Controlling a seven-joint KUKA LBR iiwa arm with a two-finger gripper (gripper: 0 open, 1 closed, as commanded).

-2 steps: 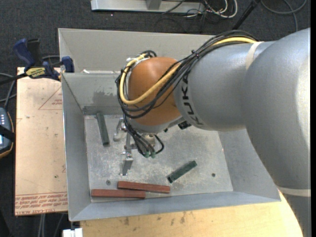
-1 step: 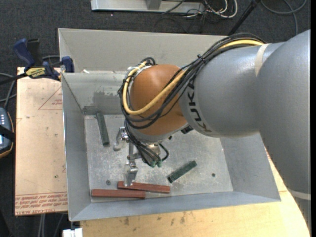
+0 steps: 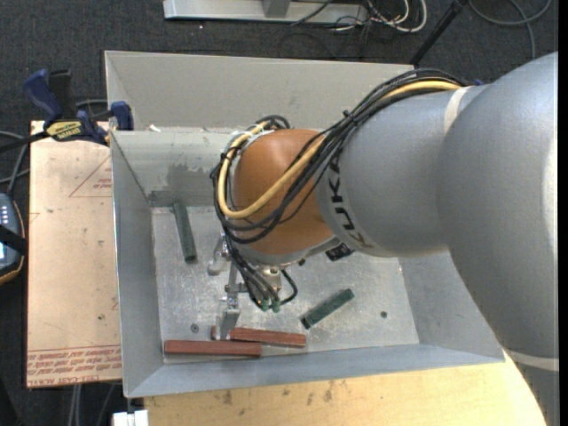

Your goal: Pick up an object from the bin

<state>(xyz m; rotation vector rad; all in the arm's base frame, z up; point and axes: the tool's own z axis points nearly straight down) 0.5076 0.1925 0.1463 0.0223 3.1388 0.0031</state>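
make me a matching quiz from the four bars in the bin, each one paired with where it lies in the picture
Things:
1. longer red bar
2. shorter red bar
3. steep green bar
4. slanted green bar

Places:
a. lower right of the middle, apart from the other bars
b. along the bottom wall of the bin, toward the left
c. upper left of the floor, on its own
d. close above another bar, near the middle of the bottom edge

Pairs: 1-b, 2-d, 3-c, 4-a
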